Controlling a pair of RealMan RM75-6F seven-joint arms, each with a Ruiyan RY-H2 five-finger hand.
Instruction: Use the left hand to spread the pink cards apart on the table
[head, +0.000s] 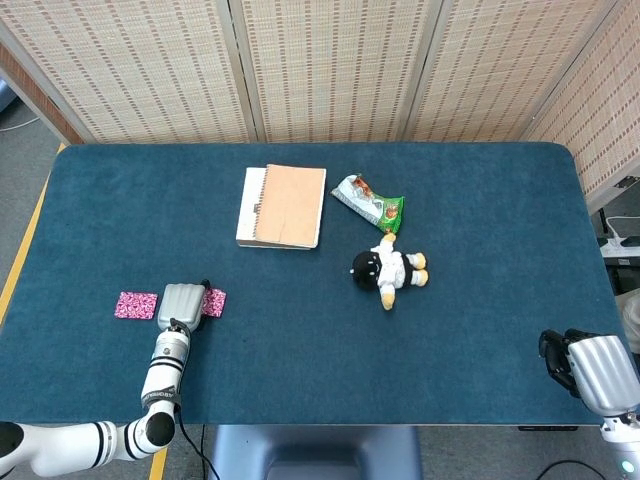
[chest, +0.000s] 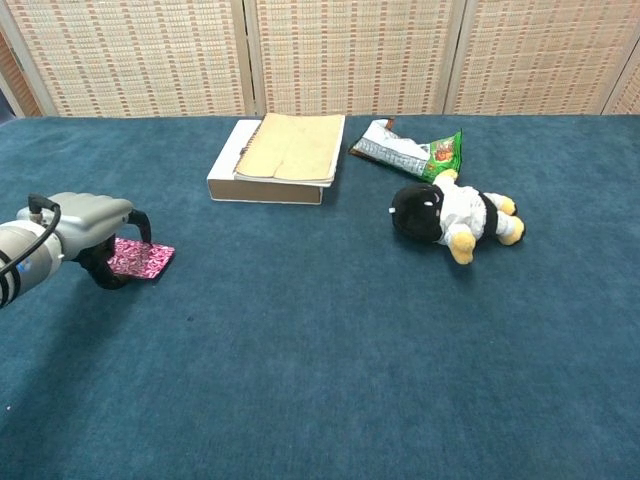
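Two pink patterned cards lie on the blue table near its left front. One pink card (head: 135, 305) lies alone to the left of my left hand (head: 180, 305). The other pink card (head: 214, 301) (chest: 141, 260) sticks out to the right from under that hand. In the chest view my left hand (chest: 84, 234) curls its fingers down over this card's left end and holds it against the cloth. The first card is out of the chest view. My right hand (head: 590, 371) hangs off the table's front right corner, fingers curled in, holding nothing.
A tan notebook (head: 283, 206) lies at the back middle, with a green and silver snack packet (head: 370, 201) to its right. A black and white plush toy (head: 389, 270) lies in front of the packet. The table edge (head: 30, 245) runs along the left.
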